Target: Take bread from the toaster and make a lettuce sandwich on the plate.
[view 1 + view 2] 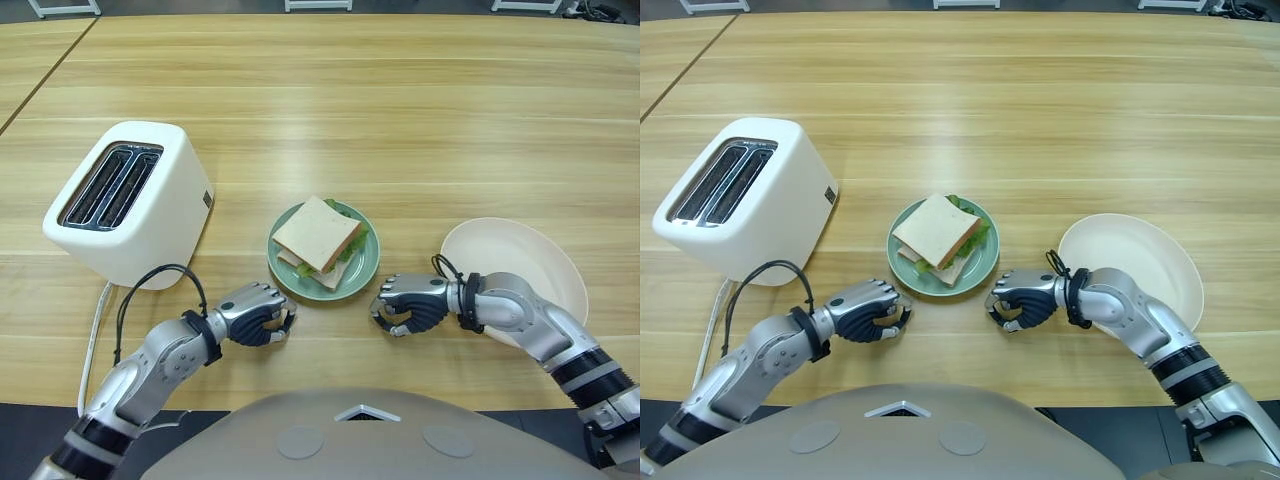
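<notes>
Sitting stacked on the plate [366,272], the sandwich [318,236] looks done, toaster [150,215] at 9 o'clock empty; left hand [255,313] and right hand [412,303] curled, holding nothing

One toaster [130,200], one green plate [357,280], one sandwich [315,235] — one white bowl [520,260]

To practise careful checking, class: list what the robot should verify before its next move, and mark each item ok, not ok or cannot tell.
1. Toaster slots hold no bread: ok.
2. Sandwich sits on the green plate: ok.
3. Lettuce lies between the slices, showing at the edge: ok.
4. Left hand holds nothing, fingers curled, beside the plate: ok.
5. Right hand holds nothing, fingers curled, beside the plate: ok.
6. White bowl stands apart from the plate: ok.
</notes>
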Robot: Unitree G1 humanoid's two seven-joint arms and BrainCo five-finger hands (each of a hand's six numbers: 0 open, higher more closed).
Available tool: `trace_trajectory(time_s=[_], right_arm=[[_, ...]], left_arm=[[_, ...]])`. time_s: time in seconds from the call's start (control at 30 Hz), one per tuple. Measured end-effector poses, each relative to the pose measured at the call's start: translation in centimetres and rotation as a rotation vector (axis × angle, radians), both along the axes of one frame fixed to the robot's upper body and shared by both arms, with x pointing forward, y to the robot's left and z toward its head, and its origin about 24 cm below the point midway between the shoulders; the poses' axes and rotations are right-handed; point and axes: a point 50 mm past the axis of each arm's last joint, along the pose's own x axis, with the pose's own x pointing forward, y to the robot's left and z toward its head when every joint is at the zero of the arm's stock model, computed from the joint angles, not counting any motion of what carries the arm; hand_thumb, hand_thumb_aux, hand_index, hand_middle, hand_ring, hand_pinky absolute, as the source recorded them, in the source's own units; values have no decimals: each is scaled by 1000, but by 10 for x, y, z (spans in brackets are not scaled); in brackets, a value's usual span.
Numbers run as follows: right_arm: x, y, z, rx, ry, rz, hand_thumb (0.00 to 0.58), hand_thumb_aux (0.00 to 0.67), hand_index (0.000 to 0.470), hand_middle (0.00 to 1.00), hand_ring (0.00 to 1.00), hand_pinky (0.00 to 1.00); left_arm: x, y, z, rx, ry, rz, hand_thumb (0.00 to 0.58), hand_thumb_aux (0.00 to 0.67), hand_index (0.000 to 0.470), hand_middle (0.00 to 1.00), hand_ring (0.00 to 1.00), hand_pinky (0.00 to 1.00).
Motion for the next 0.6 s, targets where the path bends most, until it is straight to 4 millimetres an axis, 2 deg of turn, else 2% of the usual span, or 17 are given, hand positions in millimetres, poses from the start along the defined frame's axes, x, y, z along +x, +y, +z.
trace_trajectory(time_s=[0.1,0.33,0.6], right_arm=[[5,5,-4,17,-32,-23,580,670,470,1000,1000,1000],[41,18,-7,38,-160,-93,580,670,470,1000,1000,1000],[94,26,-4,24,-257,-161,580,670,470,1000,1000,1000]], left_arm=[[7,-3,-3,-14,-6,10,580,670,470,1000,1000,1000],[33,-7,-6,-37,-46,55,580,670,470,1000,1000,1000],[92,-5,-9,-51,-120,144,580,670,470,1000,1000,1000]])
